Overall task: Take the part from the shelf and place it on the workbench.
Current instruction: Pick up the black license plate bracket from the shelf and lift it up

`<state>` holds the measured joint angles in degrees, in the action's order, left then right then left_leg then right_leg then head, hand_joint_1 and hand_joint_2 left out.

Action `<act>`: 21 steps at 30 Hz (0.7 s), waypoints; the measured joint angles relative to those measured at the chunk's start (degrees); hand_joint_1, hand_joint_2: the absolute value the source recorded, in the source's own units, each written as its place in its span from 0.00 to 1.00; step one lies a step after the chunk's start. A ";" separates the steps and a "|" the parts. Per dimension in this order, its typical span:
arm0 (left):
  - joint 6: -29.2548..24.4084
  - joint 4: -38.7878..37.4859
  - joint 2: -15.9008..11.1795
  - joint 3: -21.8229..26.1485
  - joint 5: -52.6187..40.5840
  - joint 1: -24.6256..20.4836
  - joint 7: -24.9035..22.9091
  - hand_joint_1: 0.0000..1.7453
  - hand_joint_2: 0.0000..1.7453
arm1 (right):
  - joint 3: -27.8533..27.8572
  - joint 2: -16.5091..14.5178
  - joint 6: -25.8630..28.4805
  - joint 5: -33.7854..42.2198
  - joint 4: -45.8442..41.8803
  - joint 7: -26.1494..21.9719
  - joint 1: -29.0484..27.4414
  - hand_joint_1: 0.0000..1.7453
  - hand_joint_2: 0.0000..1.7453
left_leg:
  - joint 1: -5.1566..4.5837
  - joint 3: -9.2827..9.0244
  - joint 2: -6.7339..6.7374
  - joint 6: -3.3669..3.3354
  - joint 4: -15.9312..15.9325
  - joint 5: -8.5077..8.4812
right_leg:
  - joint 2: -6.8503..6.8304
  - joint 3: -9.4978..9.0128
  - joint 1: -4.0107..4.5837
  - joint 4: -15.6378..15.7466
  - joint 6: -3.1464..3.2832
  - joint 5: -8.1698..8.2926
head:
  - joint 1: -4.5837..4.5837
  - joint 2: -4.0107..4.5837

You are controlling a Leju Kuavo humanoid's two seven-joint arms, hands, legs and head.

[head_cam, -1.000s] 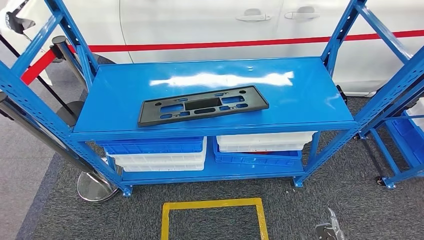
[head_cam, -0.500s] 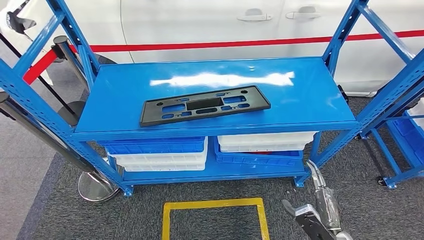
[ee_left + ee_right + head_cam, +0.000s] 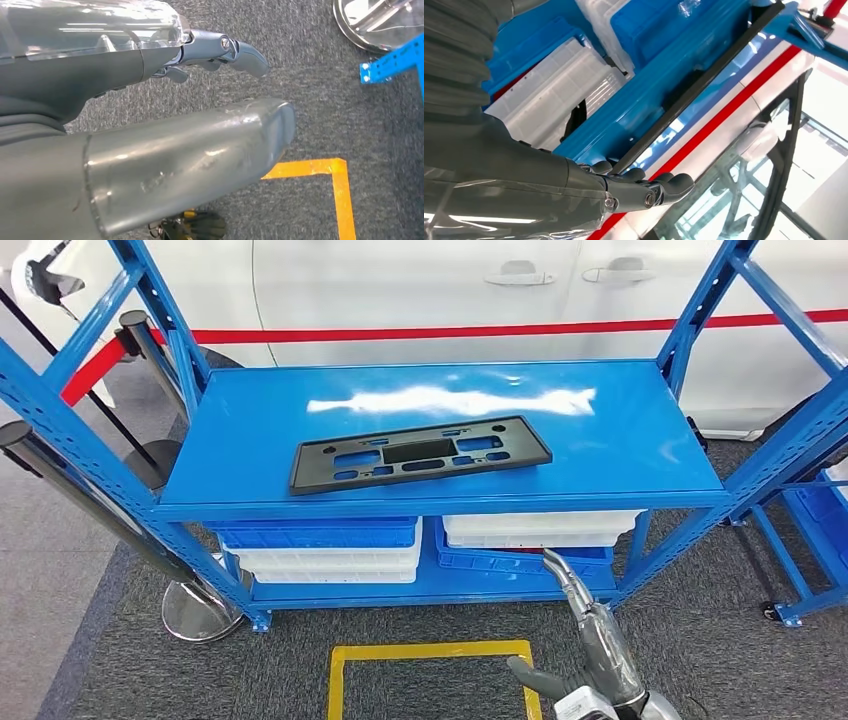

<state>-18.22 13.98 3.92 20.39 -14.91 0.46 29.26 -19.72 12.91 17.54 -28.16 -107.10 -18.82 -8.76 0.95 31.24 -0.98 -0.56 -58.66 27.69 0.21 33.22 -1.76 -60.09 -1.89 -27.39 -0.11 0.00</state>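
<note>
Head view: my right hand [image 3: 585,660] has risen toward the shelf [image 3: 640,455], fingers apart, holding nothing; part [image 3: 420,453] untouched. Left hand [image 3: 220,75] hangs empty, fingers apart.

The right hand [image 3: 585,665] has risen from the lower edge of the head view, where 1.0 s ago only a tip showed. Its fingers [image 3: 563,575] now reach up in front of the shelf's [image 3: 640,455] lower tier, holding nothing. The whole scene has shifted slightly right and down in the head view, indicating camera movement.
</note>
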 joint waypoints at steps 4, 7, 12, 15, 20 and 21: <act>-0.18 -0.27 0.31 0.11 -1.13 -0.22 -0.08 0.00 0.00 | -2.30 0.74 2.13 -7.72 -1.51 2.07 0.08 0.00 1.00 | 0.09 0.04 0.04 1.51 -0.14 0.44 | 0.09 -0.23 0.31 0.89 1.25 -0.06 | -0.08 0.01; -0.24 -0.41 0.40 0.13 -1.80 -0.57 -0.09 0.00 0.00 | -3.95 0.93 3.91 -13.87 -2.09 3.57 0.41 0.00 1.00 | 0.26 2.89 0.52 2.15 -6.50 4.18 | -0.28 -0.48 0.17 1.19 2.21 -0.06 | -0.47 0.01; -0.25 -0.67 0.47 0.16 -3.09 -0.69 -0.23 0.00 0.00 | -6.61 1.12 6.78 -23.71 -1.88 6.05 1.66 0.00 1.00 | 0.27 7.37 0.62 2.24 -14.21 4.83 | -0.50 -0.77 0.45 1.13 2.49 -0.34 | -0.62 0.00; -0.23 -0.81 0.49 0.16 -3.97 -0.99 -0.27 0.00 0.00 | -8.78 1.10 8.49 -29.45 -1.19 7.47 3.19 0.00 1.00 | 0.08 2.41 0.67 1.72 -3.18 -0.36 | -0.44 -1.19 0.60 1.04 1.90 -0.67 | -0.66 0.00; -0.01 -0.91 0.60 0.18 -5.35 -1.25 -0.42 0.00 0.00 | -12.93 0.29 10.31 -37.81 1.23 9.96 6.06 0.00 1.00 | -0.14 1.44 0.55 -0.21 -0.23 -1.00 | -0.42 -1.03 0.58 0.90 0.21 -0.95 | -0.55 0.00; 0.05 -0.93 0.64 0.18 -5.64 -1.32 -0.46 0.00 0.00 | -13.68 0.01 10.62 -39.24 1.86 10.46 6.68 0.00 1.00 | -0.05 1.34 0.57 -0.67 0.08 -1.20 | -0.39 -0.38 0.54 -0.58 0.03 -1.98 | -0.44 0.00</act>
<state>-18.17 13.05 4.56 20.57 -20.56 -0.85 28.80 -33.39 12.92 28.16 -67.40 -105.24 -8.35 -2.08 0.91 32.59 -0.42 -1.23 -58.59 26.49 -0.18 32.84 -1.22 -60.67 -1.86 -29.37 -0.55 0.00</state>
